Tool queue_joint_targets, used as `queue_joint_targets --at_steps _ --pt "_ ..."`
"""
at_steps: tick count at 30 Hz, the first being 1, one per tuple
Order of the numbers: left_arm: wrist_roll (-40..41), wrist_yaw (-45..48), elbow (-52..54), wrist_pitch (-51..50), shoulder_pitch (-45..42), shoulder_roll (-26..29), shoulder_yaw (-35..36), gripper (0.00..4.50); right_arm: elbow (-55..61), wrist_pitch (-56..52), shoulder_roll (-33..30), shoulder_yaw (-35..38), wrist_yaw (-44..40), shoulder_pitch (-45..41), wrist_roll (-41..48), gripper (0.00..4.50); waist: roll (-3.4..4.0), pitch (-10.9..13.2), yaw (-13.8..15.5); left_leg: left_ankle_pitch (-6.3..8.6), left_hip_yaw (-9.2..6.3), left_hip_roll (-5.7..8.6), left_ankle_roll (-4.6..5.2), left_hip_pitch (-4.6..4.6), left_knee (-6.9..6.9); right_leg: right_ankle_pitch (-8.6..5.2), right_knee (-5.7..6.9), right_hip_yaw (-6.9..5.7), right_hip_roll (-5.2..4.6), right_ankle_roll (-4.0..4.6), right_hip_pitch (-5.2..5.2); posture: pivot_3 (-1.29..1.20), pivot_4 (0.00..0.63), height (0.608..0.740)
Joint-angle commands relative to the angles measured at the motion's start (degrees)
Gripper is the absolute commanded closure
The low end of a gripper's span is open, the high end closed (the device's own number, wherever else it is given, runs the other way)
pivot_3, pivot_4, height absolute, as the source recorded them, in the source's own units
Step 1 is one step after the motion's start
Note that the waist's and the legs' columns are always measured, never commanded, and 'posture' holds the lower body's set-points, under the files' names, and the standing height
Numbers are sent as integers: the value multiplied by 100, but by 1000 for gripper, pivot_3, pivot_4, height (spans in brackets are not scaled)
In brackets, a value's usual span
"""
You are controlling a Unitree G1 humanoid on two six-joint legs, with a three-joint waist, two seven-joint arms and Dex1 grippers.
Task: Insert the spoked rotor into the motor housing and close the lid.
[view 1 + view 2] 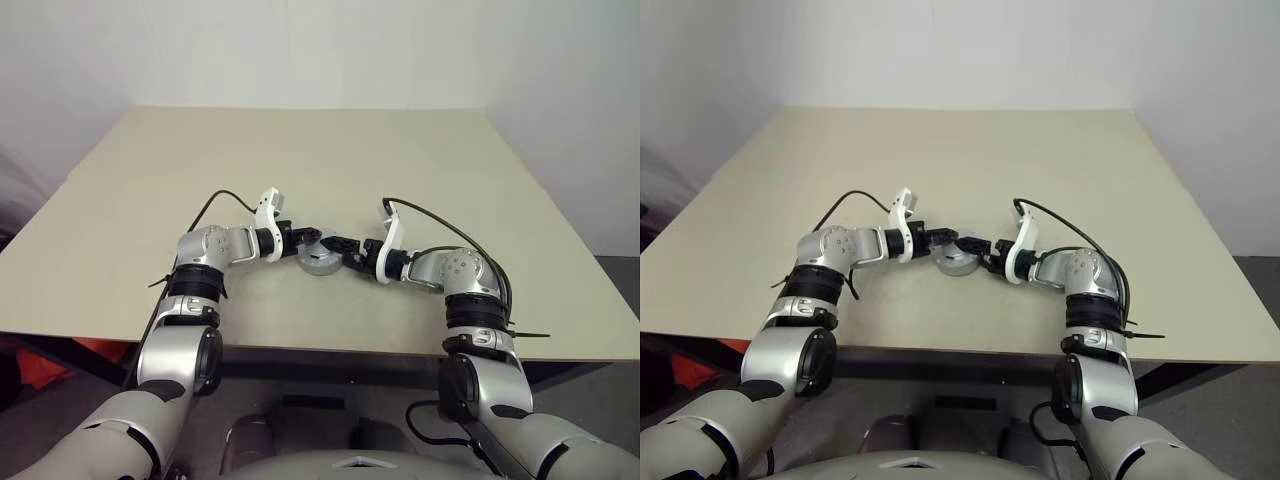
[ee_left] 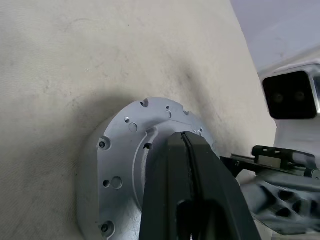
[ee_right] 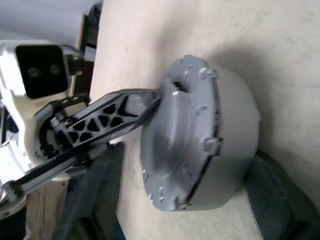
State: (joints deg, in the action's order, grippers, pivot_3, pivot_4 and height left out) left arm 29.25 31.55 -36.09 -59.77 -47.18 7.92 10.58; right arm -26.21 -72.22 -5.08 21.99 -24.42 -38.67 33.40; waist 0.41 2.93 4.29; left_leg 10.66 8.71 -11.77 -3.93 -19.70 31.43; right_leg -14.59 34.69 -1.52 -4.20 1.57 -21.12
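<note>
The motor housing stands on the table between my two grippers, and it also shows in the left eye view. Its grey lid lies on top of it, with a thin gap showing along one edge. My left gripper is shut with nothing between its fingers. Its tip rests on the lid's top, near the middle. My right gripper is open, with one finger on each side of the housing's body. One finger is close against the wall and the other stands a little apart. The spoked rotor is hidden.
The beige table stretches wide behind and to both sides of the housing. Its front edge runs close below my forearms. The other arm's white wrist camera mount shows in each wrist view.
</note>
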Motion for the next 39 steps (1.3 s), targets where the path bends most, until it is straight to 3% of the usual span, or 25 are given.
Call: queue_joint_targets --at_steps 1,3,6,39 --pt "-193 -131 -176 -48 65 -9 -165 4500 -88 -89 201 86 44 -245 269 1751 0 0 1 0 0 0 0 -1 0 0 0 0 0 0 0 0 0 740" --pt "-200 -128 -179 -34 66 -7 -168 4500 -56 -138 243 200 71 -329 379 2280 1 0 0 0 0 0 0 -3 0 0 0 0 0 0 -2 0 0 740" --pt "-205 -119 -192 -4 65 -3 -176 4500 -10 -177 270 238 89 -387 414 2396 1 0 19 0 -1 1 1 -3 -2 0 0 -1 0 1 -2 0 0 740" --pt "-239 -77 -115 96 87 -33 -206 4500 -340 420 429 633 613 -611 395 2419 1 0 106 0 -1 3 2 -8 -2 1 0 -2 -1 0 -6 0 0 740"
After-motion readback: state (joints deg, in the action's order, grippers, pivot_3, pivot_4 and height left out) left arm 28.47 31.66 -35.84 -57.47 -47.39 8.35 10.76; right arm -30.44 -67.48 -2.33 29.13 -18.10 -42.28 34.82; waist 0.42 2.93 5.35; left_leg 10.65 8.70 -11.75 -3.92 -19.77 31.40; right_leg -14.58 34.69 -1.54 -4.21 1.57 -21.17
